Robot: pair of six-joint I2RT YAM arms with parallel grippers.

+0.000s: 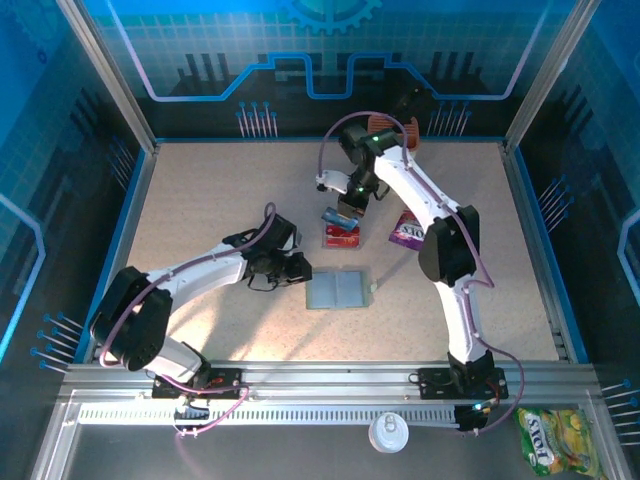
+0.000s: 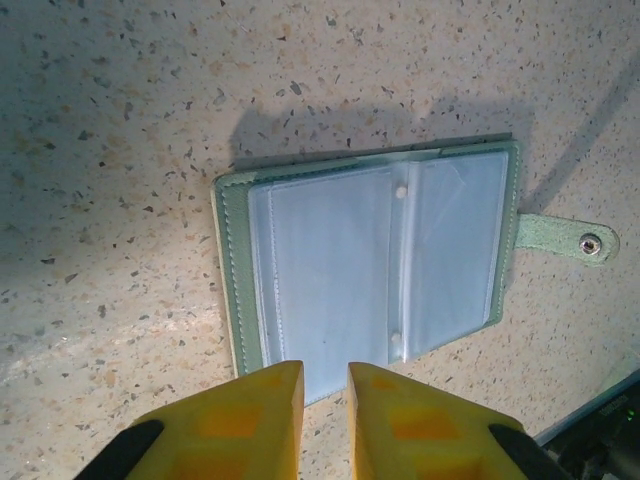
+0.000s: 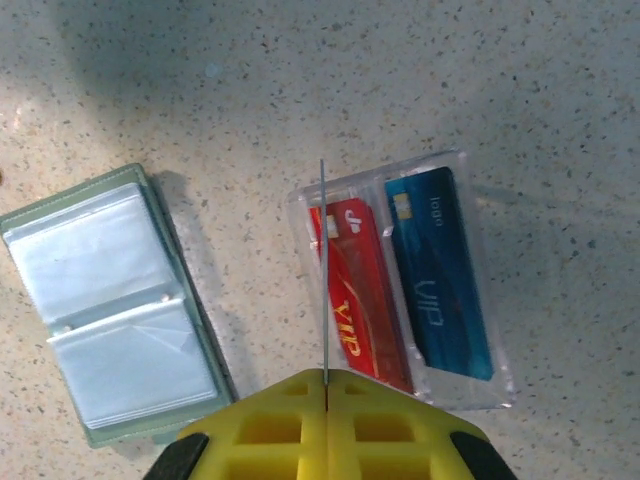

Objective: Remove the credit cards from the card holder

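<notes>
Both credit cards (image 1: 340, 228) outside the card holder (image 2: 370, 270): red card (image 3: 355, 295) and blue card (image 3: 440, 270) flat, side by side with a thin gap, each marked VIP, on a clear plastic tray (image 3: 360, 189) on the speckled bench (image 1: 200, 200). In the overhead view, a little beyond bench centre, blue card toward the far edge, red card toward the near one.

Just nearer than the cards and apart from the tray, the card holder opened flat, clear pockets up inside a grey-green cover, snap tab (image 2: 565, 240) sticking out from one short side.

Above the tray's far edge, by the blue card, right jaws pressed fully together, yellow fingers (image 3: 400, 400) pinching a thin sheet (image 3: 323, 260), seen edge-on as a fine grey line standing upright above the tray. Kind of sheet: cannot tell.

Low at the holder's left edge, left jaws a narrow slit apart, nothing between, yellow finger (image 2: 250, 410) tips over the rim of the clear pockets. Touching or just above: cannot tell.

Farther out: crinkled purple packet (image 1: 407, 232) right of the cards, beside the right arm (image 1: 440, 250); orange ribbed object (image 1: 383, 124) at the far edge, partly behind that arm. On the ledge in front of the bench, white round lid (image 1: 388, 433) and yellow-green snack bag (image 1: 555, 440).
</notes>
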